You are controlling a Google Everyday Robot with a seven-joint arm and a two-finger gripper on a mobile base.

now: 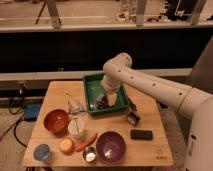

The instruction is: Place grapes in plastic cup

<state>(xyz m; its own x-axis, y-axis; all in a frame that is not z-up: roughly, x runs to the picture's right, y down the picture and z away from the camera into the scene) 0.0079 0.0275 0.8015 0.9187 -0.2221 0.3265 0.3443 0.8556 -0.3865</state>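
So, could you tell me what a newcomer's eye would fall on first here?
The big white arm reaches in from the right, its claw above the green tray at the back of the table, over the dark grapes. Next come the colours in front: a red bowl at left, the whitish plastic cup beside it, and a purple bowl near the front edge.

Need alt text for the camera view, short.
The robot's gripper hovers over the green plastic tray, above the dark purple grape cluster. The whitish translucent plastic cup stands apart on the wooden table, beside a red-orange bowl.
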